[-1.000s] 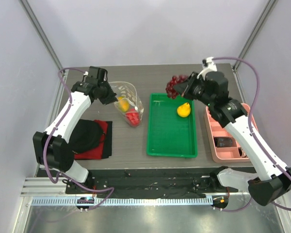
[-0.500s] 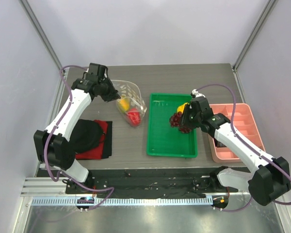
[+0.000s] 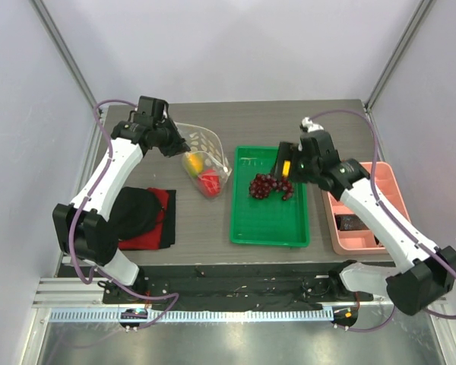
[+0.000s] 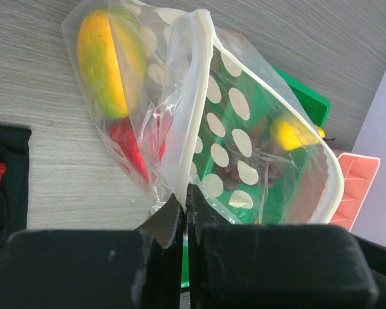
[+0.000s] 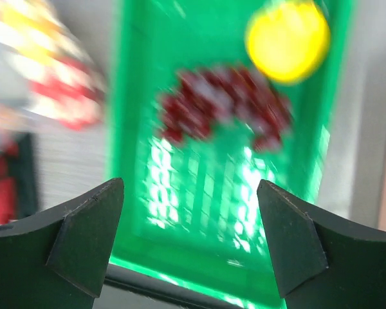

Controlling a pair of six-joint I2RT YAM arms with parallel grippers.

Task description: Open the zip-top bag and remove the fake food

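Top external view of a dark wood-grain table point(image 3: 289, 122), with two white robot arms reaching in from its near edge; the left gripper point(image 3: 173, 143) is at the back left, its fingers pinched together on the white zip strip of the zip-top bag point(image 3: 210, 152), a clear bag with white polka dots just left of a green tray point(image 3: 270, 224); the left wrist view shows the jaws closed tight on that strip and the bag's mouth gaping open; inside the bag lie a yellow-orange piece point(image 3: 193, 161) and, nearer the arms' bases, a glossy red piece point(image 3: 208, 181); the right gripper point(image 3: 283, 163) hovers over the far half of the green tray, its fingers spread wide and holding nothing; the right wrist view is blurred, but shows a dark red grape cluster point(image 5: 225, 106) lying in the tray, with a round yellow piece point(image 5: 287, 40) just beside it toward the far right corner; a pink compartment tray point(image 3: 380, 190) stands right of the green one, a small dark lump in one section; a red cloth point(image 3: 161, 220) with a black object on it lies at the front left, well apart from the bag.
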